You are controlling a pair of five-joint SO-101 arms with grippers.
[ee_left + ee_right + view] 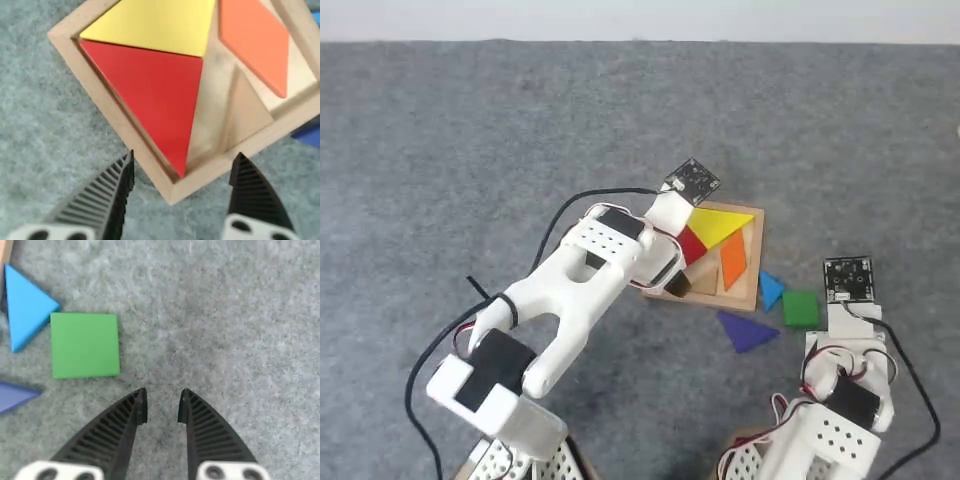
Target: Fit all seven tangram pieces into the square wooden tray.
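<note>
The square wooden tray (757, 262) holds a yellow triangle (720, 226), a red triangle (691, 246), an orange parallelogram (733, 259) and a tan wooden triangle (704, 283). My left gripper (184, 164) hangs open above one corner of the tray (172, 191), close to the tip of the red triangle (155, 90), with nothing between its fingers. On the carpet beside the tray lie a blue triangle (770, 289), a green square (801, 308) and a purple triangle (747, 330). My right gripper (162, 399) is narrowly open and empty over bare carpet, a short way from the green square (85, 345).
Grey carpet covers the whole table. The left arm (580, 290) stretches from the near left across to the tray. The right arm's base (830, 420) sits at the near right. Free carpet lies to the far side and left of the tray.
</note>
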